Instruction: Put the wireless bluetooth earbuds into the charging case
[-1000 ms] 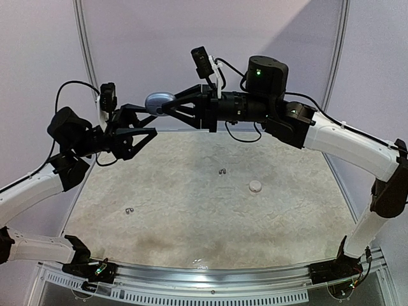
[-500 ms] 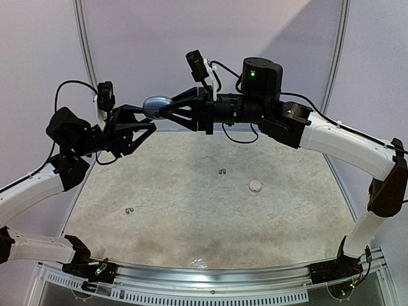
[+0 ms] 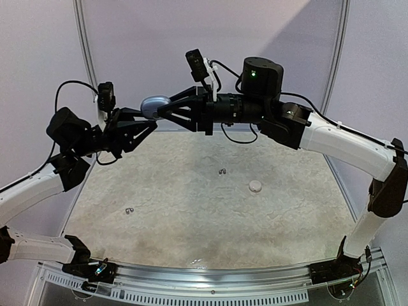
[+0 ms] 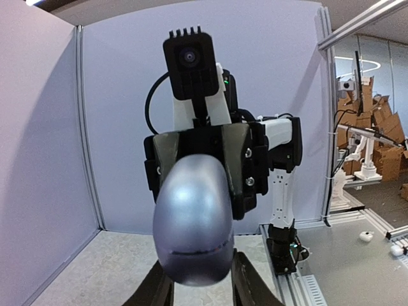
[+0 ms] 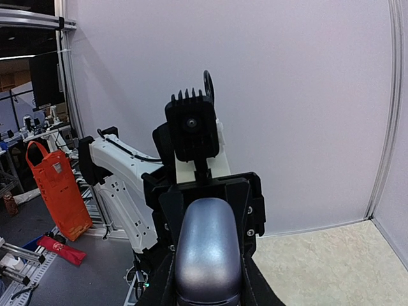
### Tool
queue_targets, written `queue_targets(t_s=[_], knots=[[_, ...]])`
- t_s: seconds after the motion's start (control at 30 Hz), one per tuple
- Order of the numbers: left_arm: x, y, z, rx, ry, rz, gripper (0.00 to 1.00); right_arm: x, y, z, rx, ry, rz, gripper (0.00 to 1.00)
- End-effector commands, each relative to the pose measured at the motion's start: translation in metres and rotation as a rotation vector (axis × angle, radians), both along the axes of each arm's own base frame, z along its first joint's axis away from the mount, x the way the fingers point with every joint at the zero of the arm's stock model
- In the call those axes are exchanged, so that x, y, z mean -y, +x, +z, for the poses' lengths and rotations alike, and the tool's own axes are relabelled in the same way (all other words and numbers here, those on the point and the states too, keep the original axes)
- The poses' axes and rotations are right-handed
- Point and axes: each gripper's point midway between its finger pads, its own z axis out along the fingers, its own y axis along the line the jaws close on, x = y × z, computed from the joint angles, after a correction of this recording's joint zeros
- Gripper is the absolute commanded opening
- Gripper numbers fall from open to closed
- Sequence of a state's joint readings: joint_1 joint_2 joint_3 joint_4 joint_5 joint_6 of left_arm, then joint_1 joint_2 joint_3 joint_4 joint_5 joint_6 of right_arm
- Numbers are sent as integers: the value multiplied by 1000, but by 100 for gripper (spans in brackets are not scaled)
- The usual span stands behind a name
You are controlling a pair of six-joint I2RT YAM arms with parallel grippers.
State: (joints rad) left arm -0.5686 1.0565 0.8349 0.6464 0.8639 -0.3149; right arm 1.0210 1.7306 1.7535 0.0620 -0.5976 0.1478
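The left claw (image 3: 152, 119) is closing on the grey case (image 3: 155, 104) the right claw (image 3: 164, 109) grasps in mid-air, probably to open it; earbuds (image 3: 222, 171) wait on the desk (image 3: 191, 220).

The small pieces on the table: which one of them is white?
The round white piece, lying right of centre. The middle dark piece just up-left of it and the left dark piece are both grey with shiny glints.

White arm segments (image 3: 344, 141), black joints (image 3: 64, 131), looping black cables (image 3: 64, 89), green status light (image 3: 254, 73)
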Motion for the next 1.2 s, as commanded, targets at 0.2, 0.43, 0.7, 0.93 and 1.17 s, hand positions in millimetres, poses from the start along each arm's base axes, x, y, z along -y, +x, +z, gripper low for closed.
queue_targets(t_s=[0.2,0.43,0.7,0.93,1.17], knots=[[3,-5,2,22,-2,-14,35,-3,2,-24,-3,-57,-36,0],[2,-5,1,18,0,-13,35,-3,-1,-13,12,-18,-22,0],[2,-6,0,20,1,-16,42,0,-5,2,28,29,-11,0],[2,-6,1,22,-1,-19,31,-1,-2,-5,23,6,-19,0],[2,-6,2,21,-3,-15,0,-3,1,-13,18,-16,-32,0]])
